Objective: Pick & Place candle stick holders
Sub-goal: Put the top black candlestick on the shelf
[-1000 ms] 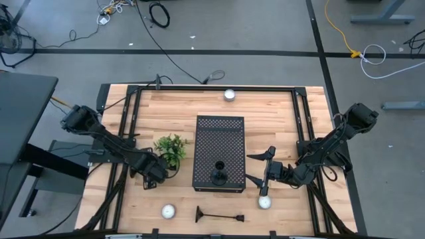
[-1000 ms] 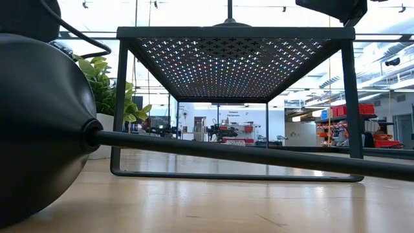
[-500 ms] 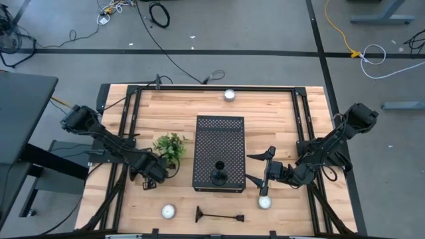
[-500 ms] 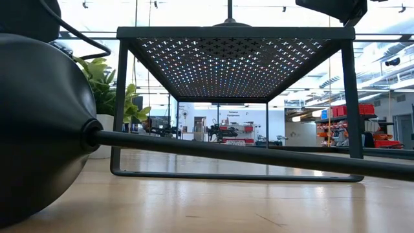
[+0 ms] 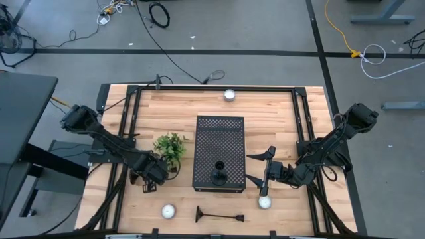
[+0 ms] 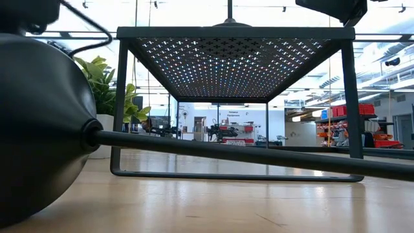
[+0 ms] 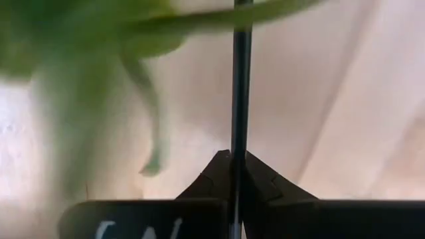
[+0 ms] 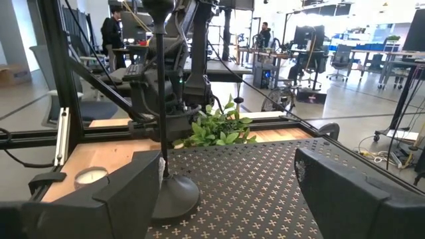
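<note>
Pale wooden planking [image 5: 159, 113] was spread beneath a black perforated box [image 5: 219, 143]; one slim black holder [image 5: 218, 174] was stood upright on the box's mesh top, round base down; another holder [image 5: 218, 216] was laid flat near the front edge; the right gripper [image 5: 263, 174] was held wide open, empty, beside the box; the left gripper [image 5: 150, 185] was clamped on a thin dark stem [image 7: 240, 99] by the leafy plant [image 5: 170, 147].

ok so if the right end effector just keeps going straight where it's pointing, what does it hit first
Probably the upright candle stick holder standing on the black perforated box. It sits just ahead of the open right end effector, though depth is hard to judge.
</note>
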